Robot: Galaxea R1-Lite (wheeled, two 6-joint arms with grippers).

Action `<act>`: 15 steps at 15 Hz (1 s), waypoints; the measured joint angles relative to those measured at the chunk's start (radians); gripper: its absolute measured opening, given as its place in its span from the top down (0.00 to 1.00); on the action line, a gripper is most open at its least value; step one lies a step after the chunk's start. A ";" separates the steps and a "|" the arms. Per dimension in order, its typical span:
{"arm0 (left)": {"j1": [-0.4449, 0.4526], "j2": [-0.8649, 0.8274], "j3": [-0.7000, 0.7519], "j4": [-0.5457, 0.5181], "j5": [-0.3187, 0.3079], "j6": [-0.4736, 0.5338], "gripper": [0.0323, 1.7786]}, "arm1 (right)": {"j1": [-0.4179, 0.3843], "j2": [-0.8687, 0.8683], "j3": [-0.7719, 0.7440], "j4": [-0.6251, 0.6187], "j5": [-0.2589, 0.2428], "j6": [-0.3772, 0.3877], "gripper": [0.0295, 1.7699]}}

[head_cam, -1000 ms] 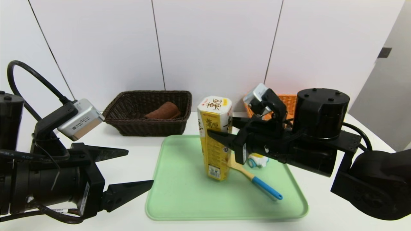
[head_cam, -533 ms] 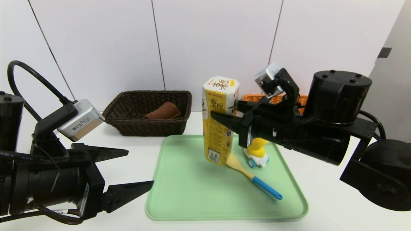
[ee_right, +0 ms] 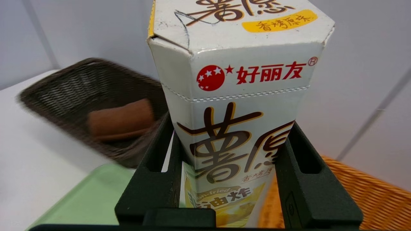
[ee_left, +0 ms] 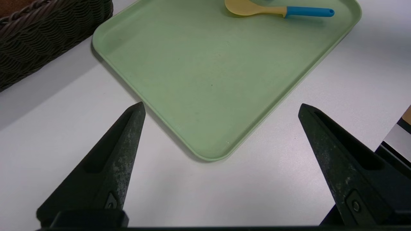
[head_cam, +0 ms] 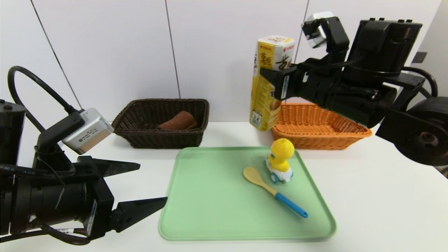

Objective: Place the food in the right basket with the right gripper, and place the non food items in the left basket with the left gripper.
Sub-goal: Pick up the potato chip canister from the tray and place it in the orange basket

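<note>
At the far right, up in the air, what is the right gripper (ee_right: 231, 125) doing?

It's pinching the snack carton (head_cam: 260, 101), one finger on each side, below the white top. The carton is nearly upright, tilted a little.

And the orange basket (head_cam: 322, 141), is the carton in it?

No, it's held up near that basket's left end. I can't tell whether any of it is above the rim. The basket sits at the far right of the desk (head_cam: 378, 196).

What about the left gripper (head_cam: 153, 182)?

Near left, just beside the tray (head_cam: 206, 196). Its fingers are spread wide, with nothing between them.

So what's on the tray?

Two things, both towards the right. The yellow duck toy (head_cam: 282, 150) stands upright on its white wheeled base, near the far right corner. The spatula (head_cam: 287, 203) lies nearer, slanting, with its blue handle pointing near and right and its pale blade far and left.

And the dark brown basket (head_cam: 164, 139)?

Far left on the desk, beyond the tray. The rolled brown towel (head_cam: 179, 121) lies inside, towards the right.
</note>
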 joint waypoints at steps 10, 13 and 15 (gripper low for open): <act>0.000 0.000 -0.004 -0.001 0.000 0.001 0.05 | -0.317 0.015 -0.054 0.108 -0.018 0.013 0.55; 0.000 0.000 -0.005 -0.001 0.001 0.001 0.05 | -0.345 0.032 -0.036 0.108 -0.024 0.016 0.55; 0.000 0.001 -0.005 -0.001 0.001 0.001 0.05 | -0.353 0.046 -0.034 0.099 -0.027 0.016 0.55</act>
